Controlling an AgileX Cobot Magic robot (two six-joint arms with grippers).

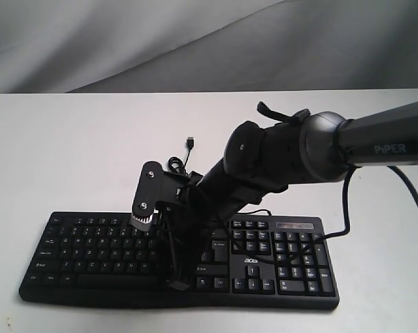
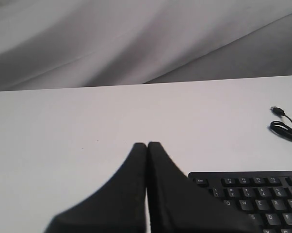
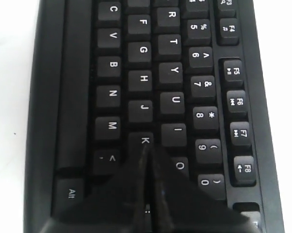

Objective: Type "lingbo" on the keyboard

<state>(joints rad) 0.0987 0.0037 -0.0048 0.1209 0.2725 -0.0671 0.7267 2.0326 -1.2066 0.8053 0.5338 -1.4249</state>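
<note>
The black keyboard [image 1: 91, 250] lies near the front of the white table [image 1: 70, 152], its acer logo by the arrow keys. My right gripper [image 1: 176, 277] reaches across to the right part of the letter block. In the right wrist view the right gripper [image 3: 146, 148] is shut with nothing in it; its tips lie at the edge of the K key [image 3: 142, 140] and hide the key beside it, with the O key [image 3: 180, 166] alongside. My left gripper [image 2: 147, 144] is shut and empty over bare table, off the Esc corner of the keyboard [image 2: 262, 194]. The exterior view does not show the left gripper.
The keyboard's thin black USB cable [image 1: 185, 156] lies coiled behind the keyboard, its plug unconnected on the table, and the USB cable [image 2: 284, 124] also shows in the left wrist view. A grey cloth backdrop [image 1: 195, 41] hangs behind the table.
</note>
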